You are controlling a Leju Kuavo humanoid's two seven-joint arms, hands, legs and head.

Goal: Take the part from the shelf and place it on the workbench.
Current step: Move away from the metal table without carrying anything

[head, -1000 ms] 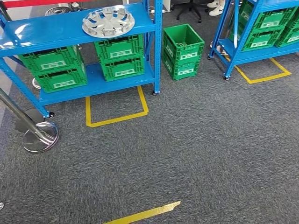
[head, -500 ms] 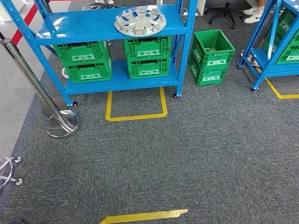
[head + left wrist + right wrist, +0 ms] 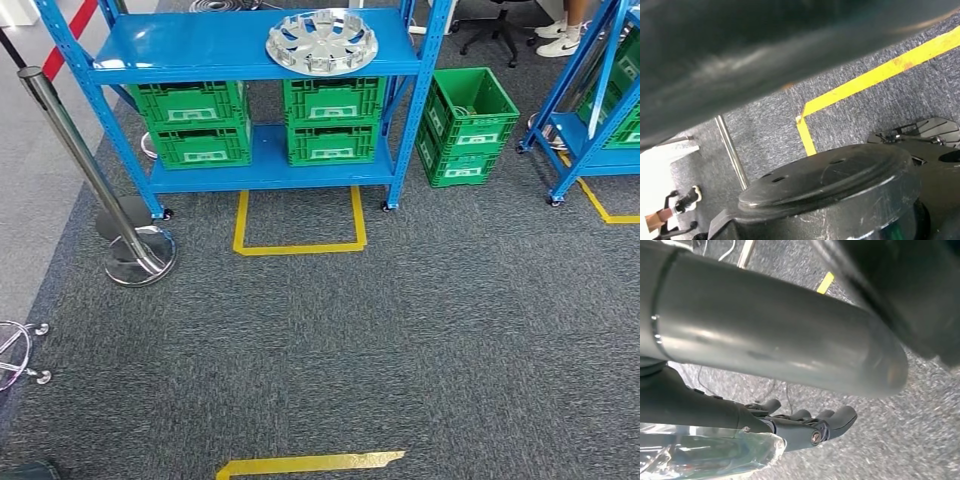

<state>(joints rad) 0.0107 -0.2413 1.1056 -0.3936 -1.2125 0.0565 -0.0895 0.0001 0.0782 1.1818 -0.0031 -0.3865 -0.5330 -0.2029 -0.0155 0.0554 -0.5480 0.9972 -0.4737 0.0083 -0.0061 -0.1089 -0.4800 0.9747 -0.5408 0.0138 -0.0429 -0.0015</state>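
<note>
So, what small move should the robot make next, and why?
Probably walk forward toward the blue shelf. The silver wheel cover lies on its top level, with open carpet and the yellow floor marking in between, likely beyond arm reach.

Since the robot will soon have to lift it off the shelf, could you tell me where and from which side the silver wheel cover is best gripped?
Probably by the rim. The silver wheel cover lies flat on the top board of the blue shelf, near the front edge, right of middle. Coming from the open front, hands could take opposite sides of the thin round edge; a single grasp from above looks less sure on so wide and shallow a disc.
</note>
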